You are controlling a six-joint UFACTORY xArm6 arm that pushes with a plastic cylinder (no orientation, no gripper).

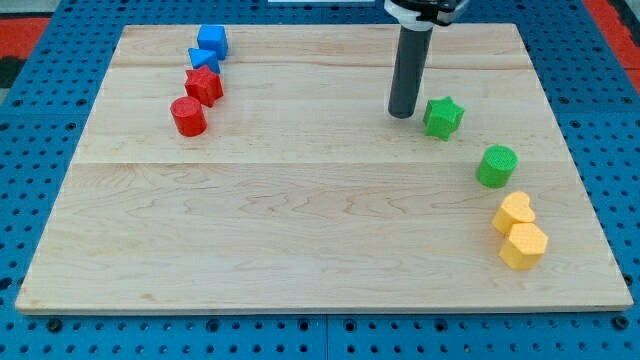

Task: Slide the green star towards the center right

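Note:
The green star (443, 117) lies on the wooden board (300, 200) at the view's upper right. My tip (403, 114) rests on the board just left of the star, a small gap away or barely touching. A green cylinder (496, 165) sits below and right of the star.
A yellow heart (515, 212) and a yellow hexagon (523, 245) sit at the view's lower right. At the upper left are a blue cube (212, 41), a small blue block (203, 59), a red star-like block (204, 86) and a red cylinder (188, 116).

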